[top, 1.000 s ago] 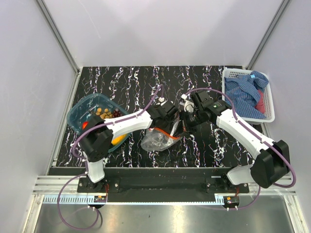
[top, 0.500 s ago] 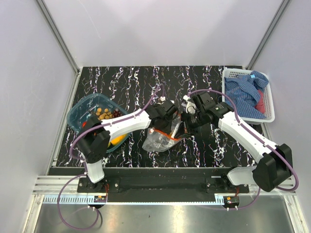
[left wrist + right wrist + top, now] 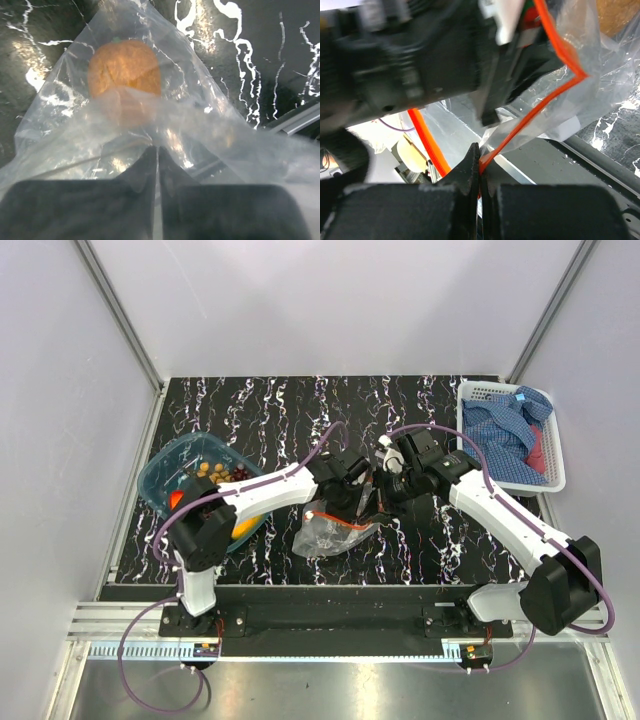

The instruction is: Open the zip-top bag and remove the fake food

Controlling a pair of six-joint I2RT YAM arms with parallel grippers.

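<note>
**Zip-top bag (image 3: 328, 532) held up over mid-table, its mouth pinched from both sides.**
The left fingers (image 3: 150, 157) are clenched on one clear wall and the right fingers (image 3: 474, 155) on the orange-red zip strip (image 3: 566, 51), probably so the two sides can be pulled apart. A fake orange (image 3: 125, 67) lies low in the bag, which sags toward the table (image 3: 250, 400). No brand or writing is legible.

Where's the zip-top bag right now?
Top view: the zip-top bag is near table centre, right of the blue tub, pinched by the left gripper and right gripper.
</note>
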